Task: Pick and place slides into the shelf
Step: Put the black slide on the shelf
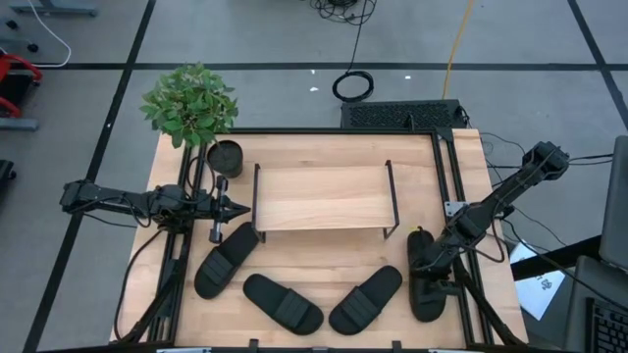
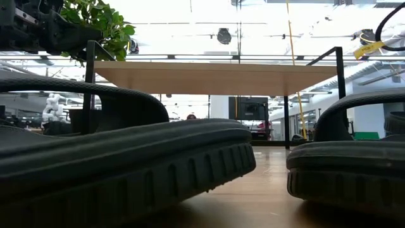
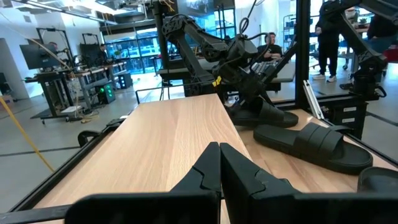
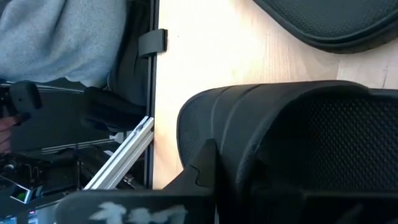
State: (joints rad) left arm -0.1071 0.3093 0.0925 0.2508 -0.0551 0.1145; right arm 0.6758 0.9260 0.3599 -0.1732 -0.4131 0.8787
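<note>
The right gripper (image 1: 424,263) pinches the rightmost slide (image 1: 429,294) right of the shelf (image 1: 322,197); next, lift it shelfward. The left gripper (image 1: 238,207) waits, pressed together.

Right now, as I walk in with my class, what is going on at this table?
A two-armed robot is putting sandals onto a small shelf. The right tool has shut on the strap of the rightmost sandal, at the table's right edge. The left tool is shut and empty, hovering just left of the shelf. Three other sandals lie in front of the shelf: one on the left and two in the middle. Nothing is on the shelf's top board yet.
</note>
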